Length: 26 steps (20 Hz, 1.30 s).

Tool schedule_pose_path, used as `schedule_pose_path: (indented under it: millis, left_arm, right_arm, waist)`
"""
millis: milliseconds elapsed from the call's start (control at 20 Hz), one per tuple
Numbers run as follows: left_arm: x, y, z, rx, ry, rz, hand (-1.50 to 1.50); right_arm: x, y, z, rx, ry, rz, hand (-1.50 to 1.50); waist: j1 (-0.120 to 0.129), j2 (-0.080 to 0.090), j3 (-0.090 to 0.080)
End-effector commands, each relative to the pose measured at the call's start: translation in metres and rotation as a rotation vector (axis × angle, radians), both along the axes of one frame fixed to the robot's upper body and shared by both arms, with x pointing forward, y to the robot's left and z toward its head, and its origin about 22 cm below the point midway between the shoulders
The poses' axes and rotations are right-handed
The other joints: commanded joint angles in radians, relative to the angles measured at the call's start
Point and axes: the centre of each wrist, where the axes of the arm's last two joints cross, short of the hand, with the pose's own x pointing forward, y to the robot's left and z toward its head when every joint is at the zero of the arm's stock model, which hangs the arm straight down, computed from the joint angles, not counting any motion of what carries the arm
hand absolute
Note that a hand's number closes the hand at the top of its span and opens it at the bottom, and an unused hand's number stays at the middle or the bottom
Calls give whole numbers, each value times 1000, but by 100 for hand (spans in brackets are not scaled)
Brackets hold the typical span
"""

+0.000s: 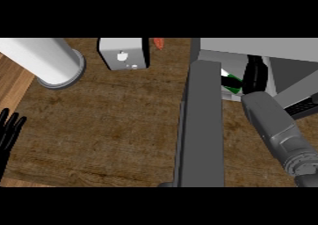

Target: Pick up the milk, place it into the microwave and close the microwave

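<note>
While the right forearm is reaching into the open microwave [265, 52], the right robot hand [254, 74] is showing only as a dark shape inside the cavity, so whether its fingers are spread, pressed together or curled cannot be told. The milk [232, 82] is appearing as a small green-and-white patch just left of that hand, inside the microwave mouth and partly hidden by the door [202, 127], which is standing wide open and running down the middle of the view. Whether hand and milk are touching: not visible. Left robot hand [6, 129] is resting at the left edge, fingers spread and upright, holding nothing. Also on the table [116, 132]: a white cylinder [45, 57], a grey-white box [124, 53], and a red item [159, 43] at the top edge. Judgement re handling: a milk carton is prob. light, thin-walled, likely to dent if squeezed; best taken across the flat side walls near mid-height, kept upright. Placement looks near done; door closing is not yet done.
</note>
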Motion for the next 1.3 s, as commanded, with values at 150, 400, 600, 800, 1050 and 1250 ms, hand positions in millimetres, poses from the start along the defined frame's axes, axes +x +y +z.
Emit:
schedule_pose_path:
  millis: [150, 400, 600, 800, 1050, 1250]
  left_arm:
    - [6, -5, -2, 6, 2, -15, -150]
    - [7, -1, -5, -3, -2, -19, -150]
    - [3, -3, -12, -2, -10, -7, -150]
    - [-10, 2, -23, -9, 13, 16, -150]
    - [1, -6, -11, 8, -22, 15, -150]
    - [-18, 4, -9, 13, 1, 15, -150]
  right_arm:
    - [1, 14, -1, -31, -3, 35, -150]
    - [-1, 18, -5, -14, -4, 59, -150]
    - [2, 20, 0, -3, 0, 61, -150]
    - [-7, 23, -14, 27, 15, 82, -150]
    - [-11, 13, -19, 69, 14, 79, -150]
    - [-15, 2, -22, 96, 14, 139, -150]
  waist:
    - [1, -2, 0]
    - [-10, -5, 0]
    - [-14, -11, -1]
    - [-29, -19, -2]
    - [-47, -26, -1]
    - [-49, -33, -1]
